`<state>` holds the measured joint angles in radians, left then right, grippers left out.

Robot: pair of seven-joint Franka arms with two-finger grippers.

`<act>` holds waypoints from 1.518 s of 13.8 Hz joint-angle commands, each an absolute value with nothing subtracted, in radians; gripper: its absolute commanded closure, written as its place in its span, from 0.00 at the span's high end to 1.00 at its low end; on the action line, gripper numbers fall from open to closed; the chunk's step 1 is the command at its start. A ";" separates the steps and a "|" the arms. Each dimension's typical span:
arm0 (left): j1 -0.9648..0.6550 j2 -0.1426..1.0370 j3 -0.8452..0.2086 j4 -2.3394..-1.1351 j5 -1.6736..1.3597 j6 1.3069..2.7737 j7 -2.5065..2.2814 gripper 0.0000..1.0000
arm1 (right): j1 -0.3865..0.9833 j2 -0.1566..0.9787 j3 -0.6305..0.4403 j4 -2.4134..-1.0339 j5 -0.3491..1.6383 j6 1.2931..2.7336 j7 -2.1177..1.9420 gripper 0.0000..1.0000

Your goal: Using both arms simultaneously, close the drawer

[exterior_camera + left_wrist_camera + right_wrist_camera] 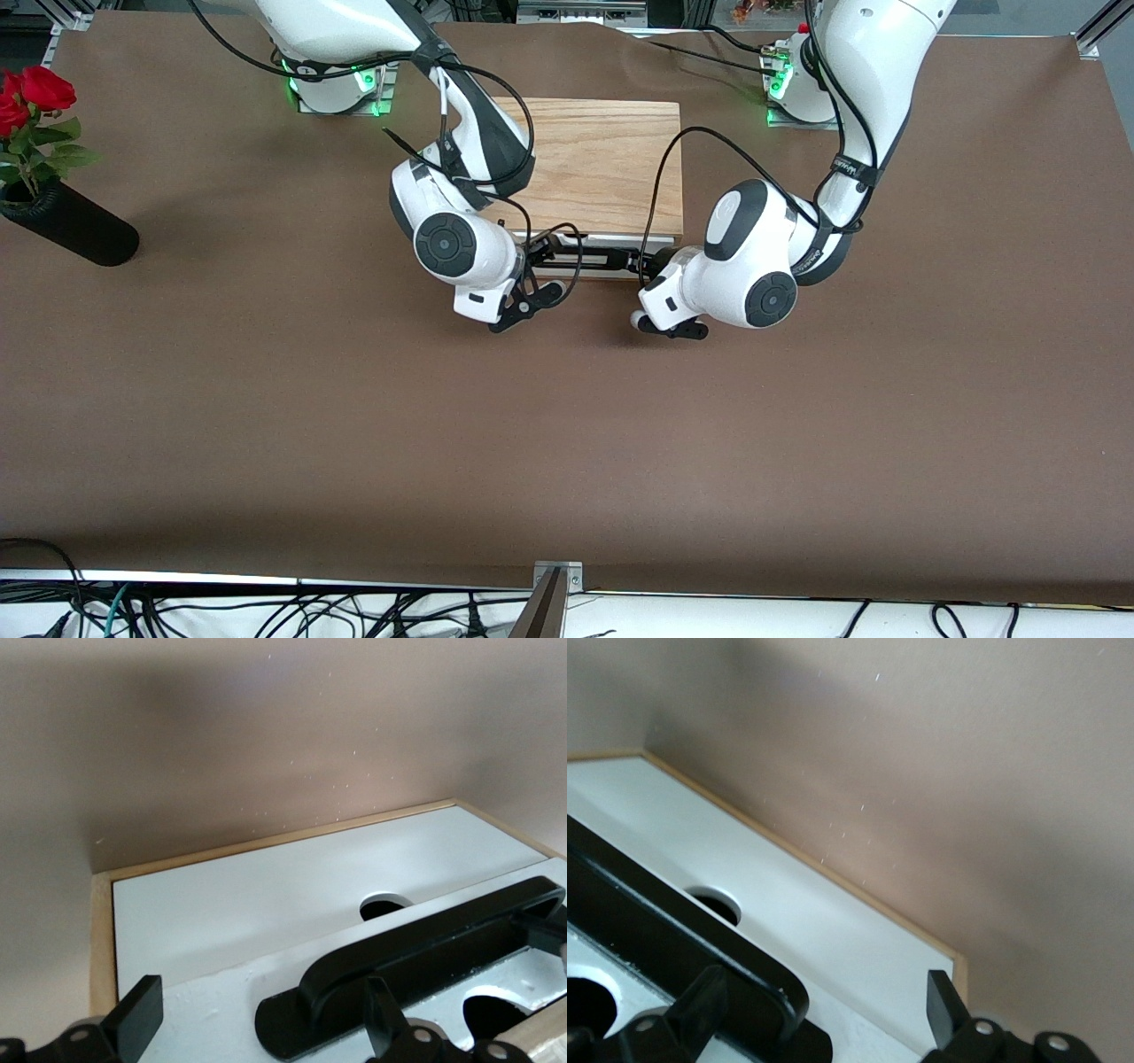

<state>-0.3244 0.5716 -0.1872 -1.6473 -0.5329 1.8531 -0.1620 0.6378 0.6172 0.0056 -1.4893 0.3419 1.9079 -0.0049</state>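
Note:
The drawer (611,241) shows its white front panel at the edge of the light-oak box (594,164) that is nearer to the front camera, with a black bar handle (592,260) across it. My right gripper (536,259) is open at the handle's end toward the right arm. In the right wrist view the gripper (824,1005) straddles the handle's end (744,974) against the white panel (824,921). My left gripper (645,264) is open at the handle's other end. In the left wrist view the gripper (261,1019) straddles the handle's foot (310,1019) on the panel (266,895).
A black vase (75,229) with red roses (31,93) stands toward the right arm's end of the brown table (567,443). Both arms' black cables loop over the box and the handle.

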 commanded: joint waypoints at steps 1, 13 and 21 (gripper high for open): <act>-0.330 0.560 -0.181 -1.654 -0.538 1.824 -0.176 1.00 | 0.643 0.611 0.014 -1.483 0.354 1.842 -0.002 1.00; -0.209 0.385 -0.169 -1.591 -0.297 1.743 -0.172 1.00 | 0.554 0.603 0.018 -1.344 0.341 1.824 -0.015 1.00; -0.083 0.227 -0.166 -1.441 -0.051 1.566 -0.163 1.00 | 0.495 0.560 -0.116 -1.252 0.147 1.784 -0.021 1.00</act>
